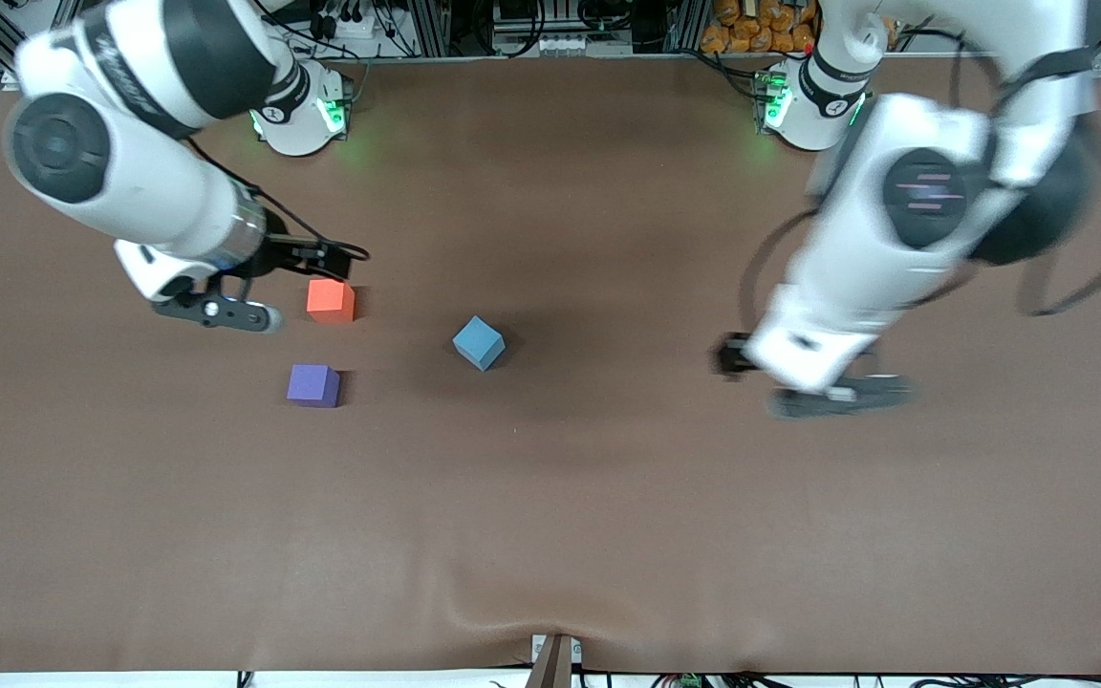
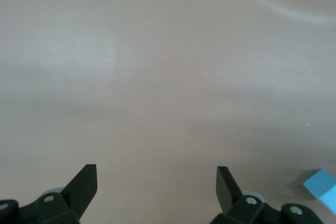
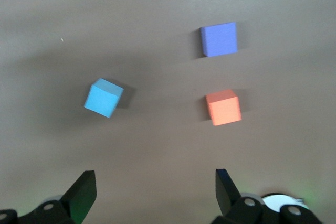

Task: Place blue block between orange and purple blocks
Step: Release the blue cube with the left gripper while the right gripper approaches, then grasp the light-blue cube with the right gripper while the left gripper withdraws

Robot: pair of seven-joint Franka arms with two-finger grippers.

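Observation:
The light blue block (image 1: 479, 342) sits near the table's middle, turned at an angle. The orange block (image 1: 331, 300) and the purple block (image 1: 313, 385) lie toward the right arm's end, apart, with the purple one nearer the front camera. My right gripper (image 1: 221, 312) is open and empty over the table beside the orange block. Its wrist view shows the gripper (image 3: 156, 178), the blue block (image 3: 103, 97), the orange block (image 3: 223, 107) and the purple block (image 3: 219, 39). My left gripper (image 1: 837, 394) is open and empty (image 2: 156, 174) over bare table toward the left arm's end. The blue block (image 2: 320, 187) shows at its view's edge.
The brown table cover (image 1: 550, 497) has a raised wrinkle at the front edge by a small bracket (image 1: 555, 659). Cables and equipment line the back edge by the arm bases.

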